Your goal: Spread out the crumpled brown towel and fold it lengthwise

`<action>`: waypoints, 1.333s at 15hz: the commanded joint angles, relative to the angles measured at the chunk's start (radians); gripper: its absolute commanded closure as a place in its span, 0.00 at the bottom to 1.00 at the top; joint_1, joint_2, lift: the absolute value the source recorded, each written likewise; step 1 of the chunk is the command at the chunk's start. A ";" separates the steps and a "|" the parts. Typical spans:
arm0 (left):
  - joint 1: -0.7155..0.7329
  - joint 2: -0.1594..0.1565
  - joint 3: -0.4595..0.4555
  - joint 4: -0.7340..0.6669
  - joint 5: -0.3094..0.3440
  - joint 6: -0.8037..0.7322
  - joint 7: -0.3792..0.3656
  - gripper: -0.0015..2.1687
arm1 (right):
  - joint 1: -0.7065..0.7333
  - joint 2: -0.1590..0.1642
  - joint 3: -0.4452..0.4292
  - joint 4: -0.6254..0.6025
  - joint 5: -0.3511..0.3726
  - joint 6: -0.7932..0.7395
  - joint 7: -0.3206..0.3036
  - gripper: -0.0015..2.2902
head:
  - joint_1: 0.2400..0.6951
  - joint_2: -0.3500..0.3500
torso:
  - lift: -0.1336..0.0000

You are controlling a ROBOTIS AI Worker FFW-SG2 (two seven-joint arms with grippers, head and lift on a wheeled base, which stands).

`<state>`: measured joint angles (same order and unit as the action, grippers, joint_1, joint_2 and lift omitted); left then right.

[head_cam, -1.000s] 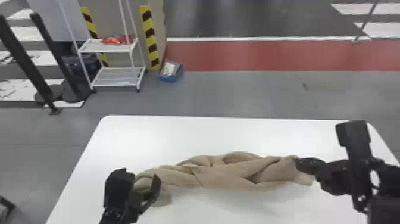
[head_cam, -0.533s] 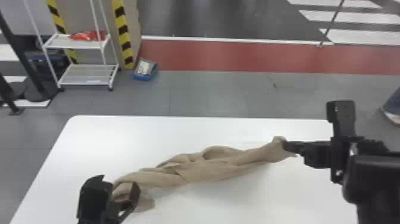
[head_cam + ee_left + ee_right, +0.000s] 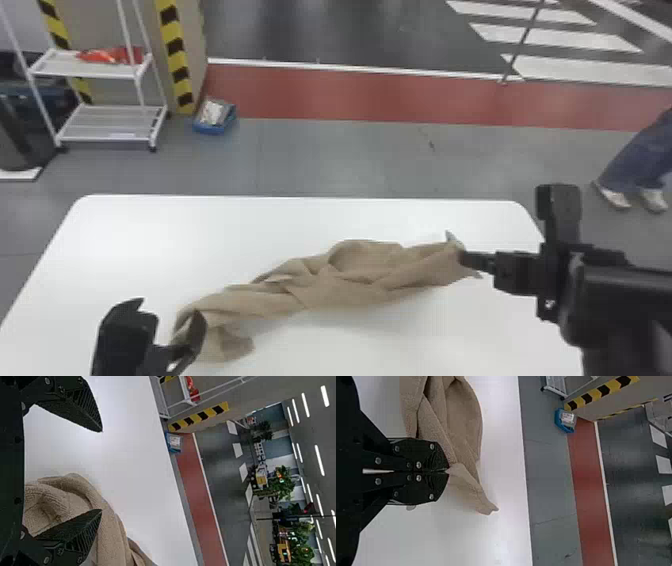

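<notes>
At the right end of the brown towel [image 3: 345, 290], the right gripper [image 3: 466, 257] has its jaws clamped on the cloth; near the left end, the left gripper [image 3: 170, 311] holds its jaws apart. Between them the towel lies crumpled across the white table [image 3: 200, 235].

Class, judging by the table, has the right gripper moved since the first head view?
Yes: the right gripper is nearer the white table's right edge.
</notes>
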<state>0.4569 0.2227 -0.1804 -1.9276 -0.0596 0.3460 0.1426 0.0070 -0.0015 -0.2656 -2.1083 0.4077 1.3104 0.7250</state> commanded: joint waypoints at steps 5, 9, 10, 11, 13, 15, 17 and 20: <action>-0.003 0.001 0.002 0.009 0.000 -0.006 -0.003 0.10 | -0.056 0.002 -0.037 -0.170 -0.024 0.262 -0.067 0.72 | 1.00 0.30 | 1.00; 0.006 0.001 -0.010 0.010 -0.005 -0.031 -0.003 0.10 | -0.222 0.002 -0.121 0.070 -0.087 0.262 -0.223 0.72 | 1.00 0.24 | 1.00; 0.006 0.001 -0.011 0.010 -0.006 -0.031 -0.006 0.10 | -0.236 0.002 -0.132 0.125 -0.089 0.262 -0.225 0.72 | 1.00 0.21 | 1.00; 0.006 0.001 -0.011 0.012 -0.008 -0.037 -0.009 0.10 | -0.236 0.002 -0.132 0.159 -0.089 0.262 -0.236 0.72 | 1.00 0.20 | 1.00; 0.006 0.003 -0.010 0.013 -0.006 -0.049 -0.014 0.10 | -0.220 0.002 -0.139 0.220 -0.079 0.262 -0.246 0.72 | 1.00 0.19 | 1.00; 0.006 0.007 -0.008 0.016 -0.006 -0.049 -0.015 0.10 | -0.202 0.002 -0.138 0.258 -0.056 0.262 -0.265 0.72 | 1.00 0.19 | 1.00; 0.003 0.007 -0.011 0.019 -0.006 -0.052 -0.018 0.10 | -0.180 0.002 -0.139 0.275 -0.052 0.262 -0.283 0.70 | 1.00 0.18 | 1.00; -0.018 0.006 -0.007 0.038 -0.006 -0.061 -0.020 0.10 | -0.094 0.002 -0.167 0.240 -0.070 0.262 -0.285 0.00 | 1.00 0.15 | 1.00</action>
<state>0.4487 0.2290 -0.1906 -1.8991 -0.0660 0.2916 0.1225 -0.1260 -0.0015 -0.4147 -1.8501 0.3487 1.5670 0.4390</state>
